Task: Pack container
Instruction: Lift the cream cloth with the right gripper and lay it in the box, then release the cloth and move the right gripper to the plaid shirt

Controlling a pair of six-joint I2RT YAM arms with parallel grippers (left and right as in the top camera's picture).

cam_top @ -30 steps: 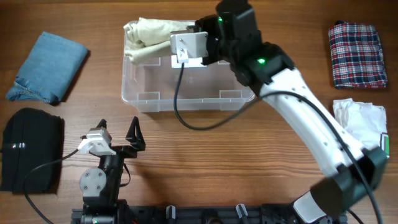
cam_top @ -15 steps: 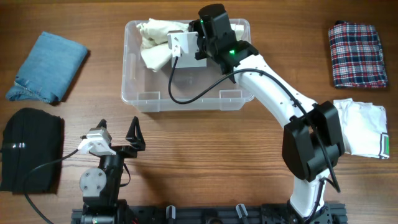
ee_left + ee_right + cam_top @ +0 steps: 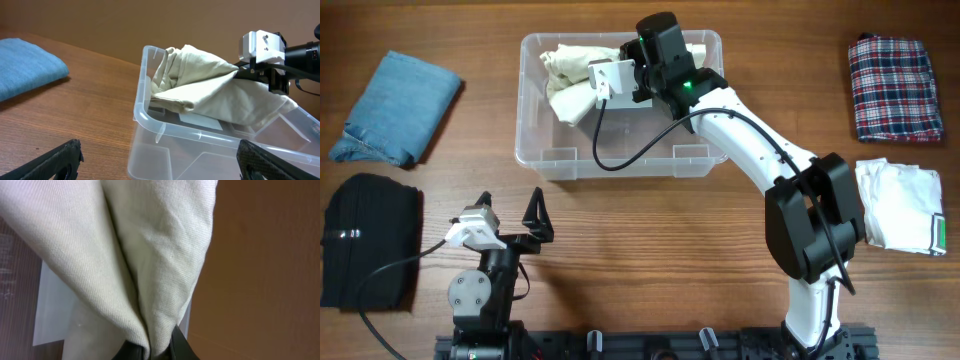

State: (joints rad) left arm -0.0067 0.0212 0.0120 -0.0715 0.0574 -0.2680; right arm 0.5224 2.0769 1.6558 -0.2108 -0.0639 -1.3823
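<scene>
The clear plastic container [image 3: 535, 150] stands at the table's back middle and also shows in the left wrist view [image 3: 150, 120]. A cream cloth [image 3: 570, 85] hangs into its back left part. My right gripper [image 3: 620, 85] is over the container, shut on the cream cloth [image 3: 150, 255], which bunches between its fingers [image 3: 152, 350]. My left gripper [image 3: 515, 225] is open and empty near the table's front, in front of the container [image 3: 160, 160].
A folded blue denim cloth [image 3: 395, 105] lies at the far left, a black cloth [image 3: 370, 245] at the front left. A red plaid cloth [image 3: 893, 88] lies at the back right, a white cloth [image 3: 900, 205] on the right beside the right arm.
My right gripper has carried the cream cloth lower into the container. The container has not moved. The left arm has not moved.
</scene>
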